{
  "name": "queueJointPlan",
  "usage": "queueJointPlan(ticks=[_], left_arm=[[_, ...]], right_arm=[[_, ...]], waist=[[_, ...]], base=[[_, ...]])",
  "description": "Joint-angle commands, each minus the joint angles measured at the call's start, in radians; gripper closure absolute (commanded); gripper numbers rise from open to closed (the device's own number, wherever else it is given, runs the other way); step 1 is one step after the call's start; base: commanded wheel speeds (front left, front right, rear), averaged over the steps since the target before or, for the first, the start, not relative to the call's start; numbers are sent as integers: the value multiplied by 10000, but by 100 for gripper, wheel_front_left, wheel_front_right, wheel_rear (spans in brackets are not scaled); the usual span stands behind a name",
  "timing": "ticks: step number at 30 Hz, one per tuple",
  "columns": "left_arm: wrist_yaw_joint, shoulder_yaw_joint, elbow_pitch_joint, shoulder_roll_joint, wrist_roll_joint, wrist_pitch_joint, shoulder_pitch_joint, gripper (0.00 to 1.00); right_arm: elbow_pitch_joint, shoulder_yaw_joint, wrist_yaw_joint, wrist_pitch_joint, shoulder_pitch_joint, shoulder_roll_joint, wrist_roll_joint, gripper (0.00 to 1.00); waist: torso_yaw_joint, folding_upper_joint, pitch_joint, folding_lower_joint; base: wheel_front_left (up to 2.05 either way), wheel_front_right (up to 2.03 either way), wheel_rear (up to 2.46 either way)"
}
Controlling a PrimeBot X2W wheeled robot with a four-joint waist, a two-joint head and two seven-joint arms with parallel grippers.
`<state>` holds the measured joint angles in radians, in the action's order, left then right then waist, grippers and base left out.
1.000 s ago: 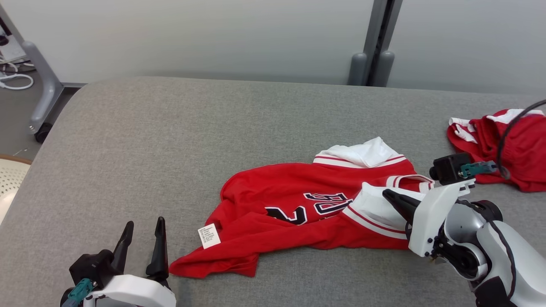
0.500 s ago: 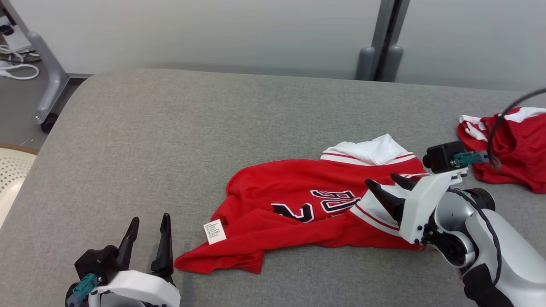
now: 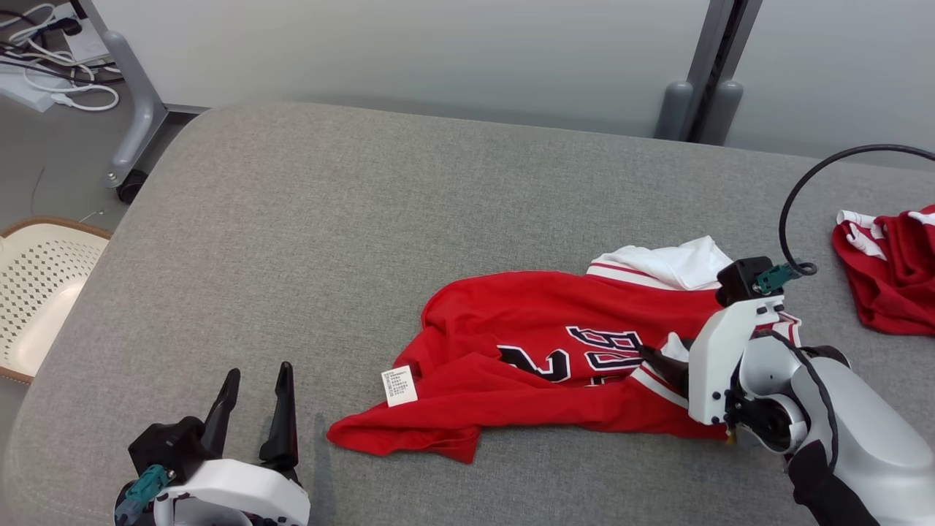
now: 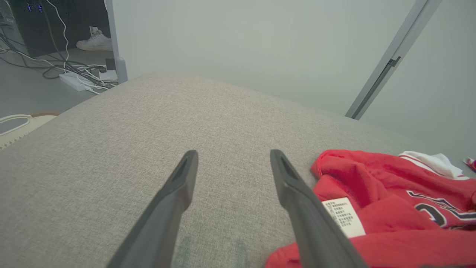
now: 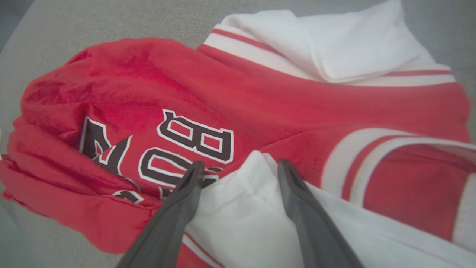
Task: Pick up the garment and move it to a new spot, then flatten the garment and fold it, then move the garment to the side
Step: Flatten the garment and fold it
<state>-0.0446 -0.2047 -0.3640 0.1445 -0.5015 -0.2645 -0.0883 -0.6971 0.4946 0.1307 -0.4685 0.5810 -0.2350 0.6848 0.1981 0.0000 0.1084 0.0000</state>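
Your garment [image 3: 540,329], a red jersey with white striped trim and dark, white-edged lettering, lies rumpled on the grey cushion [image 3: 365,219], right of centre. There's a white label [image 3: 399,386] at its near left edge. Your right gripper [image 5: 238,165] stands wide, fingers either side of a white fold. Left gripper [image 3: 257,376] is wide too, at the near left, apart from the cloth.

- The jersey [image 3: 526,321] was bright red, with white trim carrying thin red stripes and dark lettering outlined in white.
- Its care label [image 3: 399,385] was white with small dark print.
- The surface [image 3: 329,219] was a mottled grey weave.
- A second garment [image 3: 891,277] was red with white stripes.
- The left hand [image 3: 258,370] had black fingers [image 3: 280,409] on a white housing with a teal plug.
- The right hand [image 5: 238,165] had dark grey fingers [image 5: 178,212].
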Motion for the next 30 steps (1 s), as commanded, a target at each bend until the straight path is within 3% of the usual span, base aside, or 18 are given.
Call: queueJointPlan(ticks=[1,6,7,9,10,20,30], left_arm=[[57,70,-11,15,57,-12,2,0],[105,175,-23,-6,132,-12,-25,0],[118,198,-23,-9,153,-12,-28,0],[152,237,-35,-12,191,-12,-38,0],[170,250,-43,-16,200,-12,-43,0],[262,435,-147,-62,339,-12,22,0],[341,536,-196,-32,424,-12,183,0]], right_arm=[[-75,24,4,-65,-33,-70,34,0],[-275,199,4,-128,-57,-46,179,0],[-304,219,4,-117,-44,-45,215,33],[-356,283,4,-77,-17,-44,251,85],[-378,323,4,-58,-8,-55,288,100],[54,534,4,729,-73,-253,670,100],[1796,535,4,1591,-1042,-664,1383,100]], waist=[[7,0,-5,0],[-16,0,20,0],[-27,0,26,0],[-56,0,44,0],[-71,0,50,0],[-320,0,-72,0],[-889,0,-419,0]], base=[[0,0,0],[0,0,0],[0,0,0],[0,0,0],[0,0,0],[0,0,0],[0,0,0]])
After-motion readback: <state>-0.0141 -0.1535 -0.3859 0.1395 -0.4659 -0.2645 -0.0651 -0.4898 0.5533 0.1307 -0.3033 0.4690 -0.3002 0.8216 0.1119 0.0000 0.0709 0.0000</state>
